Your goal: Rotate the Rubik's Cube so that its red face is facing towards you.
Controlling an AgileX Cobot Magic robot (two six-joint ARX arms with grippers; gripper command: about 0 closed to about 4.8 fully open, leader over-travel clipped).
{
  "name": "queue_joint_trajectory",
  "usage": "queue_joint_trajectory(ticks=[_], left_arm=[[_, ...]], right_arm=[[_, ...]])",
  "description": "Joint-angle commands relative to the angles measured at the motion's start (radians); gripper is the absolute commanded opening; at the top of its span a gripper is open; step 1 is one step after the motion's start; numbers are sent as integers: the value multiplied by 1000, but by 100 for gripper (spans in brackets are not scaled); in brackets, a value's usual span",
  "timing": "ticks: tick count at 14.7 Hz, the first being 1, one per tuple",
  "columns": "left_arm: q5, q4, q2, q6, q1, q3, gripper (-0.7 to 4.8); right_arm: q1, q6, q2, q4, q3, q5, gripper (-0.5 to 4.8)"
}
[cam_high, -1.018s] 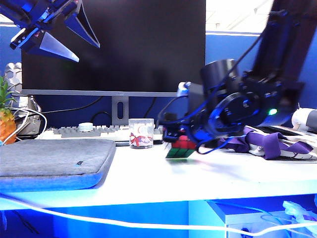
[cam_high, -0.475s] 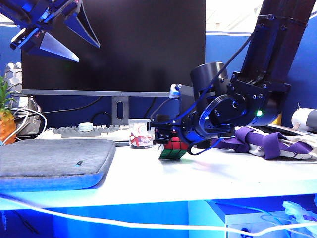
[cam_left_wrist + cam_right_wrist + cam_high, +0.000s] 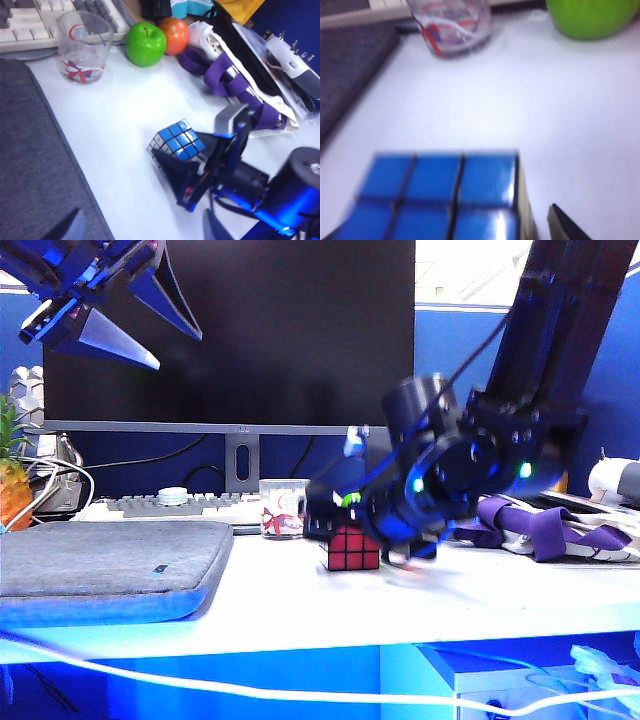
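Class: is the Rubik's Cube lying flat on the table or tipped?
Flat: the Rubik's Cube sits square, red face forward, blue up.

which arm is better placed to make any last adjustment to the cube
The right. Its right gripper hangs just beside the Rubik's Cube, whose red face already faces forward. The left gripper hangs high over the grey pad.

The cube (image 3: 351, 546) shows red squares split by black lines; its top (image 3: 179, 140) is blue. A green apple (image 3: 145, 44), an orange fruit (image 3: 174, 35), purple straps (image 3: 218, 82), a grey mat (image 3: 105, 558).
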Motion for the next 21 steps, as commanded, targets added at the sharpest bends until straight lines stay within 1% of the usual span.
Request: queue_joint_trajectory(ticks=[1, 3, 5, 7, 8, 9, 10, 11, 12, 13, 14, 15, 16, 17, 19, 20, 21], left_arm=[[19, 9, -3, -4, -1, 0, 318], [24, 1, -4, -11, -1, 0, 318], [24, -7, -6, -11, -1, 0, 319], [47, -16, -22, -10, -1, 1, 319], [46, -19, -44, 0, -1, 0, 319], [39, -32, -85, 3, -1, 0, 318], [14, -63, -116, 9, -1, 0, 314], [10, -99, -134, 37, -1, 0, 287], [16, -163, -156, 81, -1, 0, 193], [14, -238, -194, 147, -2, -2, 36], [-2, -253, -235, 157, -2, -14, 24], [-29, -246, -314, 154, -2, -44, 16], [-106, -244, -427, 154, -2, -81, 14], [-164, -243, -548, 152, -2, -122, -5], [-203, -240, -775, 86, -2, -213, -5], [-274, -286, -923, 63, -2, -269, -5], [-296, -311, -1011, 16, -2, -301, -5]], right_arm=[[0, -14, -80, -114, 8, -34, 479], [0, -36, -138, -286, 7, -57, 479], [0, -35, -192, -425, 7, -82, 479], [0, -39, -280, -574, 6, -112, 479], [0, -29, -329, -667, 6, -111, 479], [0, -7, -416, -875, 6, -135, 479], [0, -40, -475, -1050, 4, -160, 0], [1, -34, -505, -1137, 1, -188, -19], [5, -33, -536, -1169, -12, -195, -3], [34, -30, -604, -1117, -61, -169, -2], [57, -18, -661, -1073, -99, -143, -2], [85, -4, -740, -1051, -144, -103, -2], [117, -1, -826, -1043, -190, -66, -2], [150, 0, -906, -1039, -234, -5, -2], [204, 34, -1062, -1017, -318, 84, -2], [246, 59, -1172, -1009, -374, 122, -2], [291, 59, -1258, -1011, -415, 205, -2]])
